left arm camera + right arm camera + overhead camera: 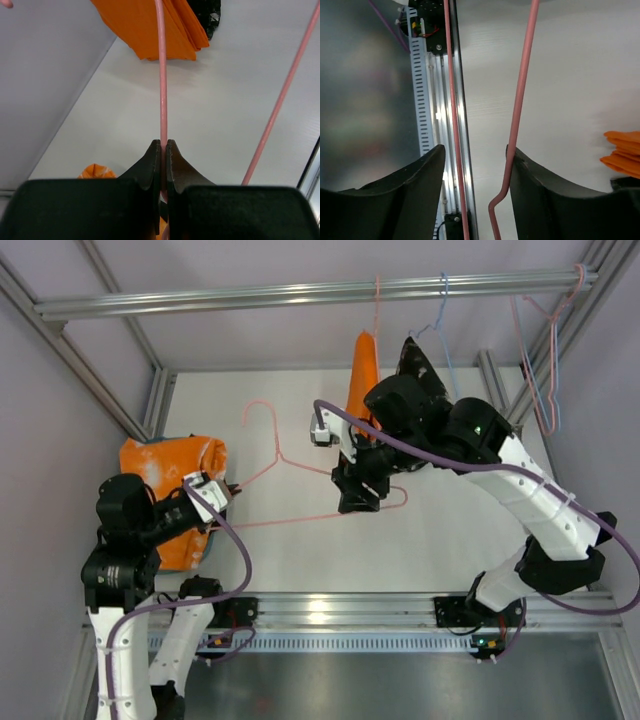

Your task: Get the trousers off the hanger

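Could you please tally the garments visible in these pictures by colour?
Orange: 2, the orange cloth heap at the left and the orange cloth garment hanging from the aluminium rail.
Black: 1, the black speckled garment hanging beside it.
Total: 3.

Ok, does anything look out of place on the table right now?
The orange trousers lie crumpled in a heap at far left, partly under the left arm. The bare pink hanger is off the rail, pinched by the left gripper, its far end between the right gripper's open jaws.
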`<state>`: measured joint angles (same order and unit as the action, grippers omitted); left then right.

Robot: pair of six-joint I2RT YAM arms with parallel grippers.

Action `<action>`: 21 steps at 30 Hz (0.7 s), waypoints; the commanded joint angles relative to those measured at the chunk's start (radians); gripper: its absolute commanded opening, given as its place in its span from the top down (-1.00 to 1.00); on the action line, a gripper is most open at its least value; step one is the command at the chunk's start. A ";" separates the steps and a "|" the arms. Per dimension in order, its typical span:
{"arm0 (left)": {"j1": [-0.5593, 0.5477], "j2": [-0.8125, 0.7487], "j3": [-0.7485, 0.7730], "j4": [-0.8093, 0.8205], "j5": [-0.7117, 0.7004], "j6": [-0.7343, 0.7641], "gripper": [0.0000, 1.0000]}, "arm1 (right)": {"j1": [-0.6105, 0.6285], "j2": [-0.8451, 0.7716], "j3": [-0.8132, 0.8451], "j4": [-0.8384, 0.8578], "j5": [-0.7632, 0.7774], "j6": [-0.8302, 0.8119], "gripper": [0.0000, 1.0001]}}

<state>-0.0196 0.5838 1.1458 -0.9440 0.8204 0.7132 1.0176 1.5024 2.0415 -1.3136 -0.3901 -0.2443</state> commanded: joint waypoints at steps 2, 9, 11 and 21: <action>0.004 -0.030 -0.004 0.040 -0.001 0.100 1.00 | -0.053 -0.001 0.003 -0.182 -0.130 0.020 0.04; 0.006 -0.042 -0.014 0.040 0.000 0.118 1.00 | -0.205 -0.016 -0.013 -0.184 -0.254 0.045 0.97; 0.006 -0.039 -0.012 0.039 0.000 0.118 1.00 | -0.205 -0.024 -0.029 -0.184 -0.268 0.046 1.00; 0.006 -0.012 0.032 0.040 0.037 0.101 1.00 | -0.201 -0.028 -0.046 -0.182 -0.234 0.043 -0.34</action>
<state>-0.0193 0.5552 1.1423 -0.9432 0.8165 0.8024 0.8150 1.5017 1.9892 -1.3510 -0.6277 -0.1928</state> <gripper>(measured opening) 0.047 0.615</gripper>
